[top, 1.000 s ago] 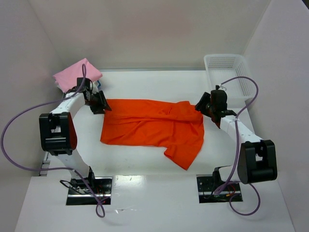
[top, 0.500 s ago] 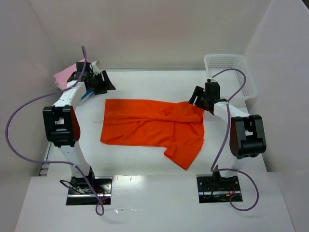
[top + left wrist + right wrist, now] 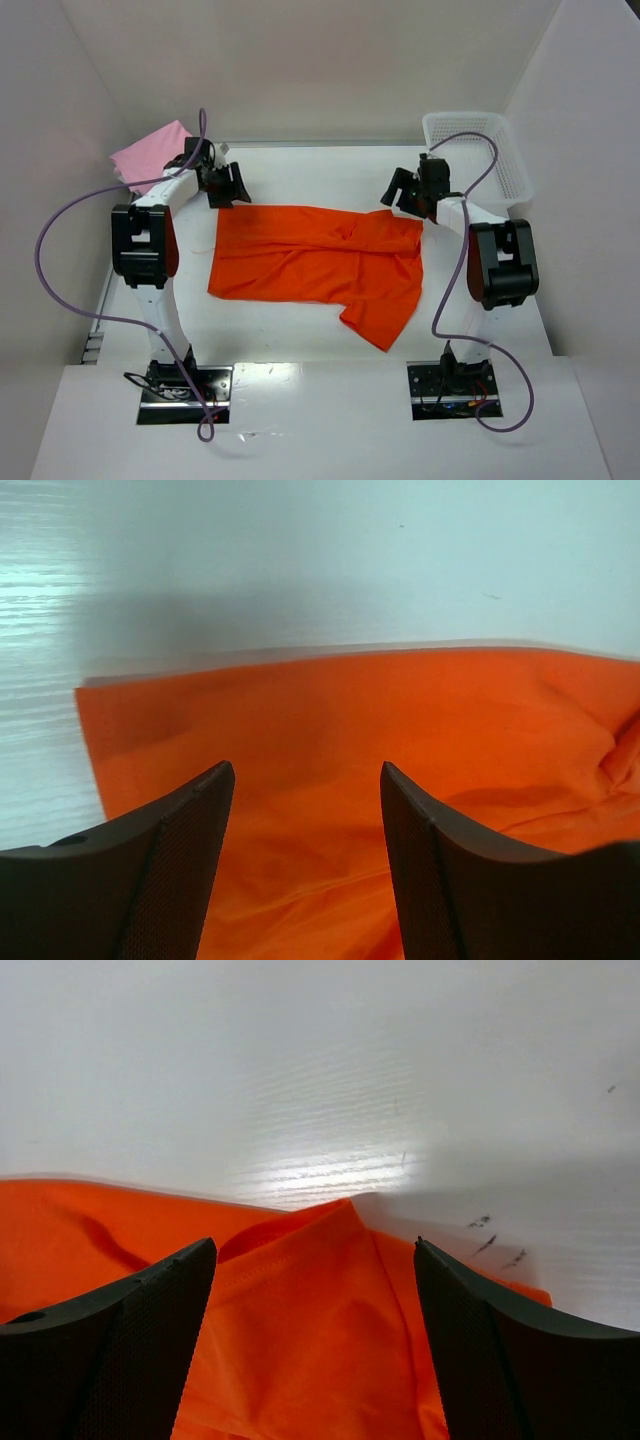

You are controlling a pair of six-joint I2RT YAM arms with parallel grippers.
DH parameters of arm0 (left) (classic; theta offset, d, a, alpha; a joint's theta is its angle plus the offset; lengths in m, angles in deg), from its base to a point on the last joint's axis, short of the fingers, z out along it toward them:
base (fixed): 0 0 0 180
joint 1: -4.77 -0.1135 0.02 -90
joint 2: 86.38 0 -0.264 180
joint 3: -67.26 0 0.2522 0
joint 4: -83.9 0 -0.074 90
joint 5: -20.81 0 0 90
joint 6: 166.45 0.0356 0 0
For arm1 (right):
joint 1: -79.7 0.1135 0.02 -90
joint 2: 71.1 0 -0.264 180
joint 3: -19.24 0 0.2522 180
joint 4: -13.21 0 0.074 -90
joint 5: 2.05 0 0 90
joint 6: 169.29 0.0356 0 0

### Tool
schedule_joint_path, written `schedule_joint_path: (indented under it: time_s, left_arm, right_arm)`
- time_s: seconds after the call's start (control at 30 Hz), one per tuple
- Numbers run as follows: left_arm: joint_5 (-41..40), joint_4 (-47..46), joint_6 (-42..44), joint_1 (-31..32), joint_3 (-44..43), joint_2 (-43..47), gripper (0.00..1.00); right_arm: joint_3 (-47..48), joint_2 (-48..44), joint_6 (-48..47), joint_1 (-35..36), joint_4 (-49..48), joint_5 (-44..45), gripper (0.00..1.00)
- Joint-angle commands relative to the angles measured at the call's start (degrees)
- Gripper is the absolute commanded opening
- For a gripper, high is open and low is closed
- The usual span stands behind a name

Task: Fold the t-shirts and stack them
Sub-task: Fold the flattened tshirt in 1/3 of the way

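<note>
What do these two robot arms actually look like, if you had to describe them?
The left arm and right arm have white links with chunky black joint blocks. A purple cable loops beside each. The fingers are dark wedges with finely dotted inner faces.

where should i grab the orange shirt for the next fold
The orange shirt lies spread out with a straight, uncovered far edge, so probably pinch its far corners from above; the left gripper and right gripper hang open near them.
</note>
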Motion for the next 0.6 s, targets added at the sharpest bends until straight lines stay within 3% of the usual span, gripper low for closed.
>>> schedule_joint_path:
  time_s: [0.0,0.27,0.57]
  left_arm:
    - [-4.2,0.9,1.3,-0.3,-1.8,0.3,0.69]
    - [-11.1,2.4,-0.5,-0.8,-0.5,-0.3,0.7]
    - [-13.3,1.8,-1.1,-3.2,1.8,-0.3,0.7]
  right_arm:
    - [2.7,1.3,-0.9,-0.5,-2.9,-2.5,0.85]
    - [4.0,4.5,-0.9,0.7,-3.4,-4.4,0.85]
    - [4.5,5.6,-1.4,1.2,-3.4,-5.5,0.83]
